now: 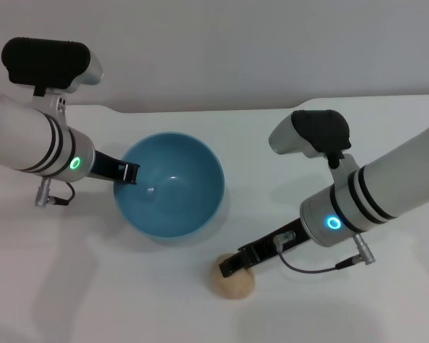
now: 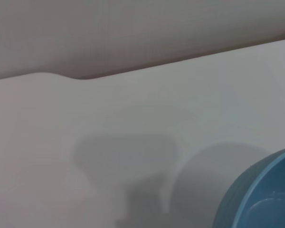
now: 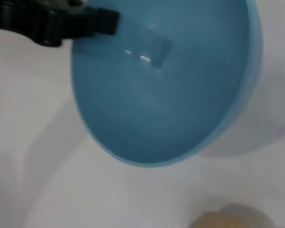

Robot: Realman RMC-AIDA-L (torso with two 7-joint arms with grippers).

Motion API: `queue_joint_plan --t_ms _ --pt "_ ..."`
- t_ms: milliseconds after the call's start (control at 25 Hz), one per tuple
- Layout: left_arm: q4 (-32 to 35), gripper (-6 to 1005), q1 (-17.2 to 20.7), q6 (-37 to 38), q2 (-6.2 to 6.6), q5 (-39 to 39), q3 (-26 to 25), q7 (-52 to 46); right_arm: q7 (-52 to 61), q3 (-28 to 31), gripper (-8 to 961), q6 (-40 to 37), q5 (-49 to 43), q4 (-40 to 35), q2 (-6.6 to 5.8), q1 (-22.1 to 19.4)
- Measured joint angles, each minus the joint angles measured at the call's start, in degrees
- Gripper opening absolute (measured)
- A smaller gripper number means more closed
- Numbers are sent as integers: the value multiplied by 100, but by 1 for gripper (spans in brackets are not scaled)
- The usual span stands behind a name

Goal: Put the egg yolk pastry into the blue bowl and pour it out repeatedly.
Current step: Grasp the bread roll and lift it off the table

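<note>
We saw the blue bowl point(image 1: 169, 184) tilted on the white counter point(image 1: 343, 314), its opening turned toward the camera and its inside bare. Our left gripper point(image 1: 126, 172) was clenched on the bowl's left rim, one finger over the edge inside the bowl; the right wrist view showed the same dark fingers point(image 3: 92, 21) clamped over that rim. The egg yolk pastry point(image 1: 234, 279) lay on the counter just in front of the bowl, apart from it. Our right gripper point(image 1: 236, 263) sat right at the pastry's top, touching it; whether its fingers gripped it we could not tell.
</note>
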Motion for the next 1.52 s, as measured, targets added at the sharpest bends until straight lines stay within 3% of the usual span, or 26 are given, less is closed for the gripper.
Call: queue_joint_plan --t_ms 560,1040,1240,1520 --pt "3 0 -12 29 9 0 0 4 -117 -103 345 -149 -9 -100 -16 30" --pt "-6 -1 -11 28 9 0 0 4 -108 165 169 92 -12 104 -29 -50" --pt "-6 0 -5 10 9 0 -6 9 -116 419 119 384 -39 472 -43 -178" --pt "-6 0 -22 -233 16 -1 1 36 -125 1423 75 743 -28 1832 -56 -686"
